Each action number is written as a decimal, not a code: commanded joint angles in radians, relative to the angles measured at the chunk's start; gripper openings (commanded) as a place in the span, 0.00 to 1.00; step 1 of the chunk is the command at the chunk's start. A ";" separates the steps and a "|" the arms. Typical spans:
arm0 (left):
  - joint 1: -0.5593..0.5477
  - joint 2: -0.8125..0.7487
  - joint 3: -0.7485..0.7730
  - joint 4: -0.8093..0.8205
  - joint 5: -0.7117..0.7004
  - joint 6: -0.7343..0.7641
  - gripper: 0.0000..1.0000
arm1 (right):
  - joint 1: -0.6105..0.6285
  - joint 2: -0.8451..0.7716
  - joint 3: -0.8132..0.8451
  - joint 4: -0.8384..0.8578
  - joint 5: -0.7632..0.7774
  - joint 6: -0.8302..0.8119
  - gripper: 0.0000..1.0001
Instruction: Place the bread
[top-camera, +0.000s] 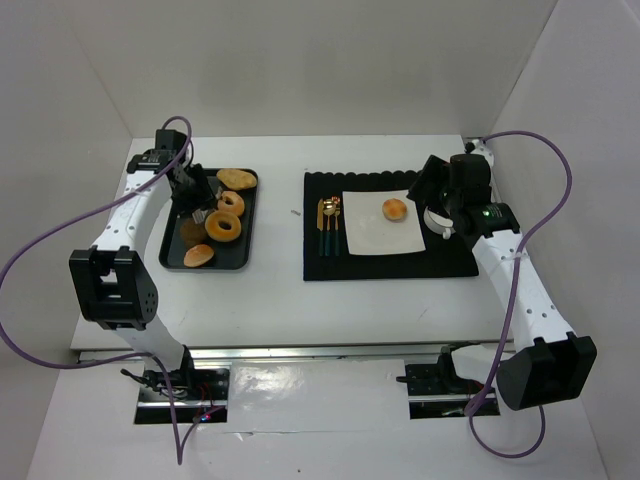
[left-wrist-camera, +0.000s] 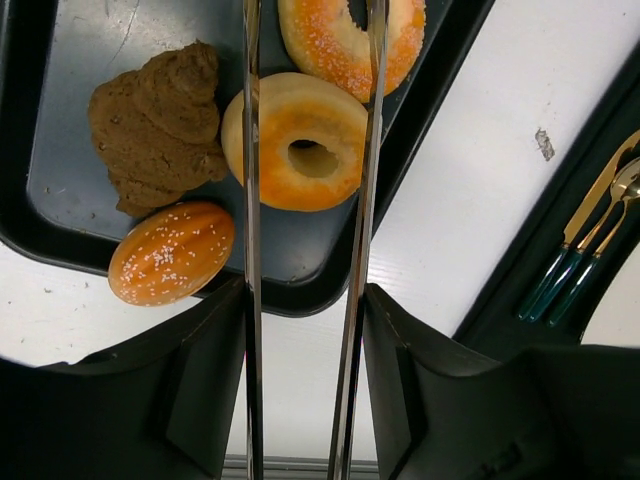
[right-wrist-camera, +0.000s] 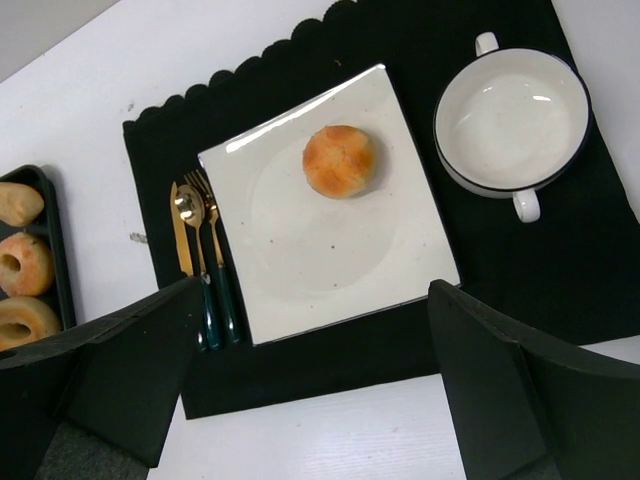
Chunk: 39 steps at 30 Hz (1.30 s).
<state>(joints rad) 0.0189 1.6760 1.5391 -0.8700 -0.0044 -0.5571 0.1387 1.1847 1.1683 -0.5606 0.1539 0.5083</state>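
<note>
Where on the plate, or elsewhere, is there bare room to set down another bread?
The plate is bare near and left of the bun. Table lies bare between tray and placemat. Crowded: the tray, packed with breads under the tongs, and the cutlery strip left of the plate.

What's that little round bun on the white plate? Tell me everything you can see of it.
The bun is small, round and domed, golden-brown with paler patches and faint creases across its top. It looks like a soft baked roll, whole and uncut. It sits alone on the square white plate, off-centre toward the corner nearest the two-handled bowl. Only the plate touches it.
</note>
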 joint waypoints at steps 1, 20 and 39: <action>0.023 0.017 0.007 0.032 0.049 -0.020 0.59 | -0.007 0.001 -0.007 0.056 -0.025 0.015 1.00; 0.079 0.070 0.033 0.014 0.120 -0.040 0.17 | -0.007 0.001 -0.047 0.056 -0.043 0.033 1.00; -0.314 0.074 0.395 -0.080 0.132 0.002 0.09 | -0.007 -0.008 0.070 -0.039 0.067 0.013 1.00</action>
<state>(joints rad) -0.1463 1.6814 1.8870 -0.9596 0.0441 -0.5465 0.1383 1.1885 1.1557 -0.5758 0.1566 0.5339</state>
